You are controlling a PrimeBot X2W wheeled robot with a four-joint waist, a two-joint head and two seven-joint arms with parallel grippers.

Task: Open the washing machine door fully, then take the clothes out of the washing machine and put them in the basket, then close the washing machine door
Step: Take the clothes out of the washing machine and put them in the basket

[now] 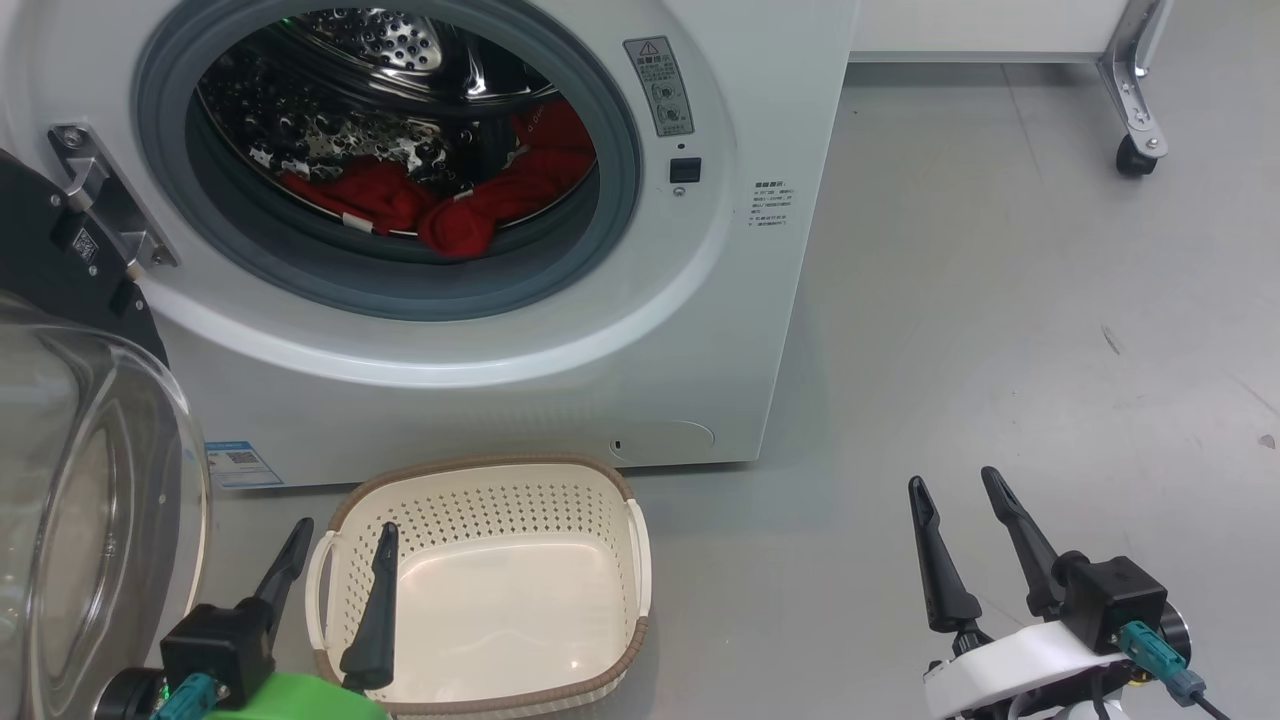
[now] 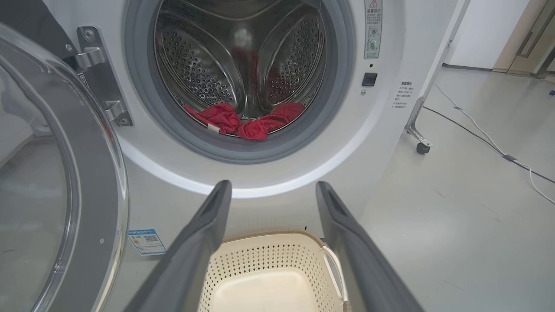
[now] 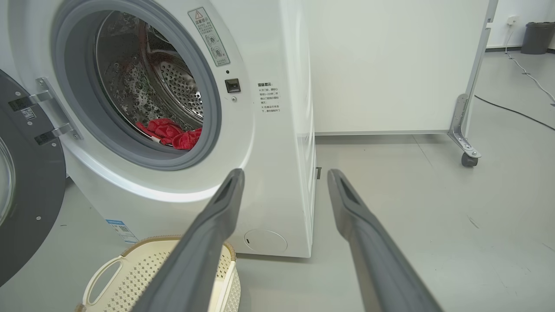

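Note:
The white washing machine [image 1: 700,330] stands ahead with its door [image 1: 90,480] swung open to the left, glass bowl toward me. Red clothes [image 1: 470,200] lie at the bottom of the steel drum, also seen as red clothes [image 2: 243,123] and red clothes [image 3: 171,134]. The cream basket [image 1: 480,480] sits on the floor in front of the machine, nothing in it. My left gripper [image 1: 343,535] hovers open over the basket's left side. My right gripper [image 1: 955,482] is open above bare floor to the right of the machine. The machine [image 2: 60,182] and basket [image 2: 260,242] show between my left fingers [image 2: 204,234].
A white panel on a castor leg [image 1: 1135,150] stands at the back right. A cable [image 2: 477,134] runs across the grey floor on the right. The open door's hinge [image 1: 100,195] juts from the machine's left. A dark bin [image 3: 537,37] stands far right.

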